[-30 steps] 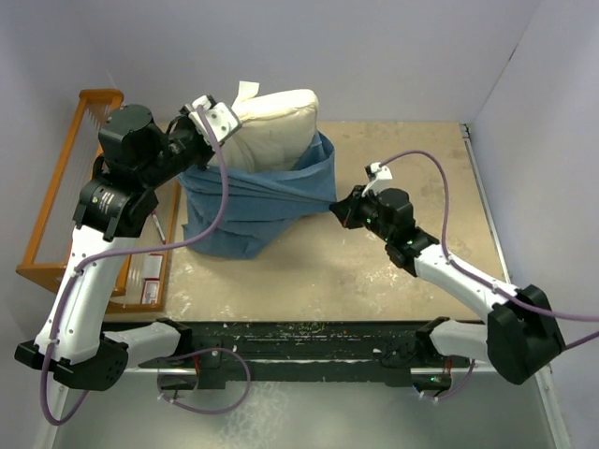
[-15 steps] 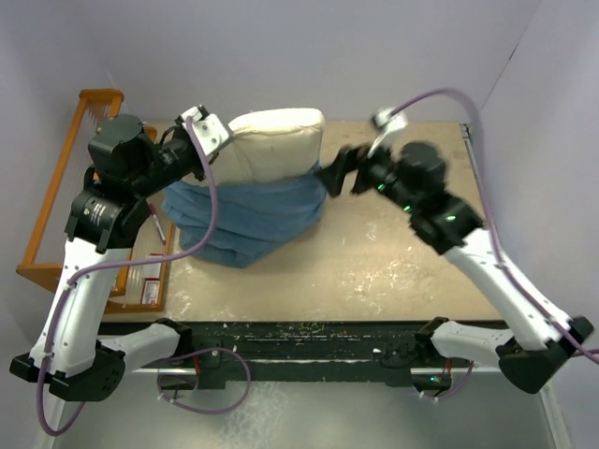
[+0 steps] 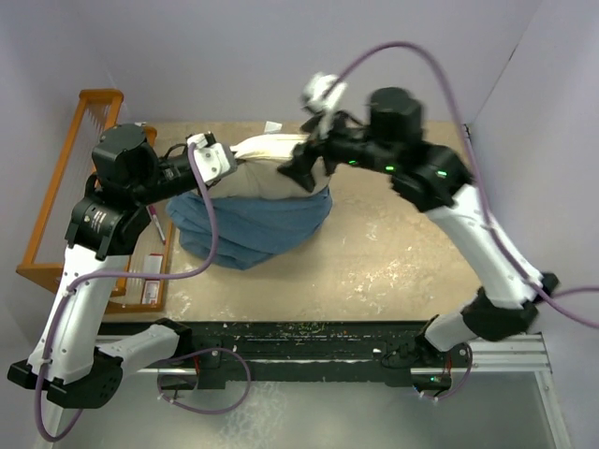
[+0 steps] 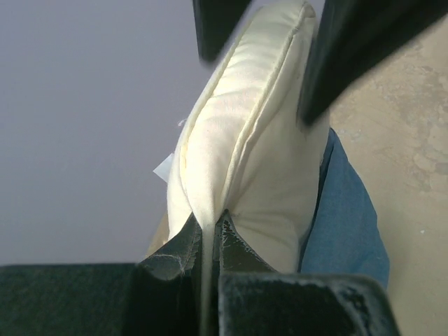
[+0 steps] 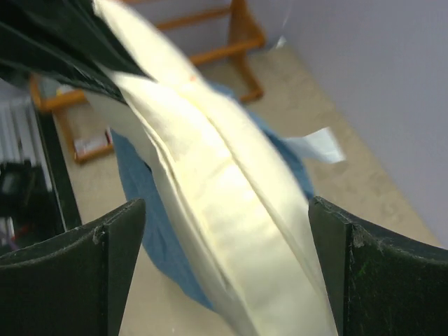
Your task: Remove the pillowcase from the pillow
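Between the tips of the left claw, the pillow is caught by its seamed edge. The two dark tips are pressed together on the cream piping, with nothing else in their bite. From that pinch the pillow rises up and away, edge-on in the left wrist view, its far end bare. The pillowcase sits to the side of this claw and below its grip. It is slumped round the pillow's lower part only (a dusty-blue, wrinkled heap in the overhead view) and rests on the bench. The right claw is spread wide, one finger on either side of the pillow's bare end. Its own view is blurred, so I cannot tell whether either finger touches the cream fabric. Beyond this claw, past the pillow, a small white tag sticks out from the pillow. On the outer side of the left claw, past its arm, an orange wooden rack stands at the bench's edge.
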### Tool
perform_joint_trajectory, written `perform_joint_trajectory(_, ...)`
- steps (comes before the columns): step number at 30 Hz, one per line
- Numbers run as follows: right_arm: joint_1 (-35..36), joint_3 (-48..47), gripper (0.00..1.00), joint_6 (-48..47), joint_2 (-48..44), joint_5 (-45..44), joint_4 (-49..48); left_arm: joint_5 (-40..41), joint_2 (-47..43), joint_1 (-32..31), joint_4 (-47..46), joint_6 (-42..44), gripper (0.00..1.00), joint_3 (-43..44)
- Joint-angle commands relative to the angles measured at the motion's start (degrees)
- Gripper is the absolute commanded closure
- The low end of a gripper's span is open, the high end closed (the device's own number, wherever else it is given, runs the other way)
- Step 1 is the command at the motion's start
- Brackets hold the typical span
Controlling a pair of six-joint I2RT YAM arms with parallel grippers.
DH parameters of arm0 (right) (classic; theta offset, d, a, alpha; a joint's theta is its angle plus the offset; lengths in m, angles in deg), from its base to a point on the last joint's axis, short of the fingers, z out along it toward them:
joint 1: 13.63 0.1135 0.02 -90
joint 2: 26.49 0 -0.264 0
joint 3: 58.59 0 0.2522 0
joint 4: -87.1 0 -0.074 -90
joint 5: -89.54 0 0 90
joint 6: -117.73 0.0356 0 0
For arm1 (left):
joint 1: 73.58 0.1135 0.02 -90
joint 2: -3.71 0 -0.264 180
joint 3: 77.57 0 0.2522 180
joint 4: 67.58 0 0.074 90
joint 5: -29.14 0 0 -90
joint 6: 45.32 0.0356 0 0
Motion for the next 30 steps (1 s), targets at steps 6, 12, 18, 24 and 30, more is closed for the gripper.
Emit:
perform_joint_trajectory(6,6.59,-1.85,0.05,-9.22,8.73,-0.90,10.32,-9.23,-0.30,0.10,3.05,3.84,1.00,-0.34)
perform_joint_trajectory(12,6.68,10.92,0.30,-5.07,4.39,0.04,2.72,-9.71,-0.78,0.12,1.29,2.70,1.00,-1.41)
perform_joint_trajectory(18,4.58,23.73,1.00,8.32,-2.82,-9.49,-13.47,-6.68,0.81,0.11,1.25,0.13,0.42,-0.02)
perform_joint_trajectory(24,2.94,21.10,1.00,20.11,-2.70,-13.62,-20.10,-0.51,0.18,0.27,5.45,1.18,0.01,-3.50)
perform_joint_trajectory(30,2.73,25.47,1.00,25.37,-3.83,-17.22,-28.18,-1.93,4.86,1.20,17.42,2.25,0.01,1.04)
